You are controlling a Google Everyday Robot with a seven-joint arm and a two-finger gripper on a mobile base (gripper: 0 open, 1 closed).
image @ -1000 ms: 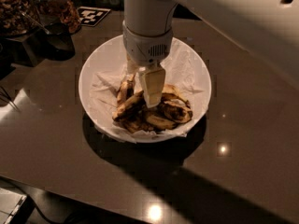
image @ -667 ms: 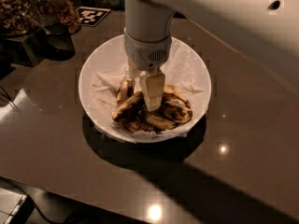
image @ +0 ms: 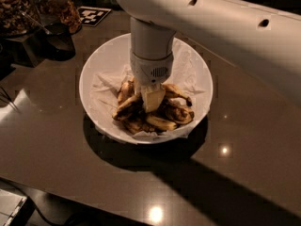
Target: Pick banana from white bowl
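Dark table [image: 244, 173] nearest. The white bowl [image: 96, 67] sits mid-table, and its paper lining [image: 188, 65] bunches the fruit at centre. The banana [image: 176, 92] lies in that pile, dark tip to the right. The gripper [image: 153, 102] points straight down into the pile beside it, likely for a top grasp. It's partly open and closing; can't tell its hold. Jars [image: 56, 8] behind, well apart.

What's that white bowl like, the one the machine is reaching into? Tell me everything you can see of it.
The white bowl is large, round and shallow, with smooth sloping sides, seemingly glazed. It stands upright on the dark glossy table, lined with crumpled white paper, and holds a heap of brown-spotted bananas at its middle. The end effector reaches down into that heap from above.
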